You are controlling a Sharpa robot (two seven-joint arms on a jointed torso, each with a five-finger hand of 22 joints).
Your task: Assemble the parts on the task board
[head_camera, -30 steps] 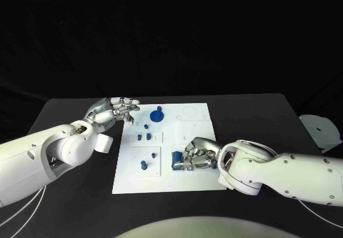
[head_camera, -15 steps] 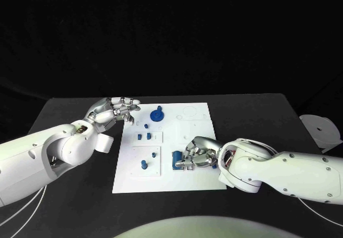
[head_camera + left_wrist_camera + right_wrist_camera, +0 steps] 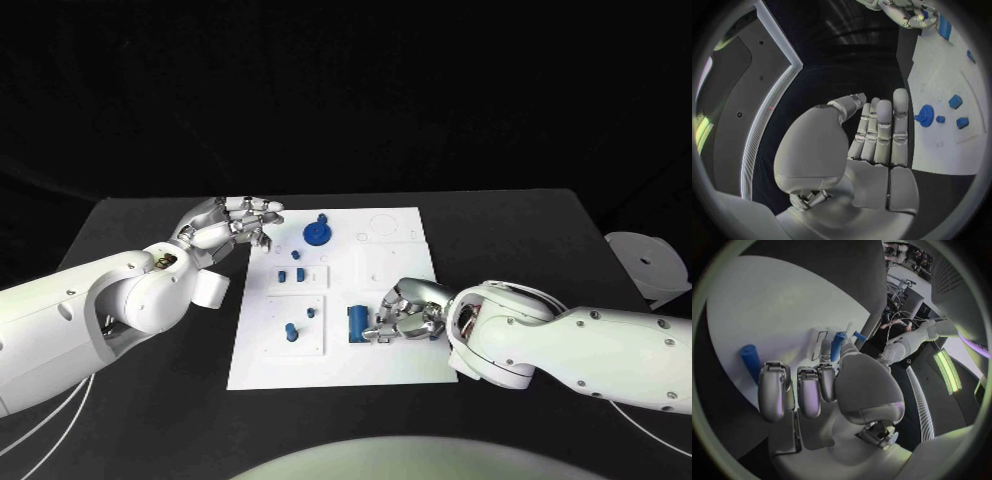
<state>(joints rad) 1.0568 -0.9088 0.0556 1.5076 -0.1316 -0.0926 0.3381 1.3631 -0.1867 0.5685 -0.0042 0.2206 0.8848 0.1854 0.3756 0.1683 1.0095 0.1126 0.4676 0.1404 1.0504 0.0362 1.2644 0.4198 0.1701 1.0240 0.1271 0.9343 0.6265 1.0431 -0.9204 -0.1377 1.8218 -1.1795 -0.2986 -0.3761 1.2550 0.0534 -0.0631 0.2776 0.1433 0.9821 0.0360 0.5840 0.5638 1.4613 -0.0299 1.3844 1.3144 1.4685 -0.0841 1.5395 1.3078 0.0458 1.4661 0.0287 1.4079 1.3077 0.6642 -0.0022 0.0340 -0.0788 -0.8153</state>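
The white task board lies mid-table. On it are a round blue part, small blue blocks and blue pegs. A blue cylinder lies on the board's near half. My right hand hovers above the board just right of the cylinder, with its fingers curled down and nothing seen in them. In the right wrist view the cylinder lies beside the bent fingers. My left hand hovers at the board's far left corner. Its fingers are straight and hold nothing.
A white round object sits at the right edge of the black table. The left wrist view shows the round blue part, two blue blocks and the far right hand.
My right hand has drawn back a little to the right, off the blue cylinder, which now lies more exposed. The left hand has not moved.
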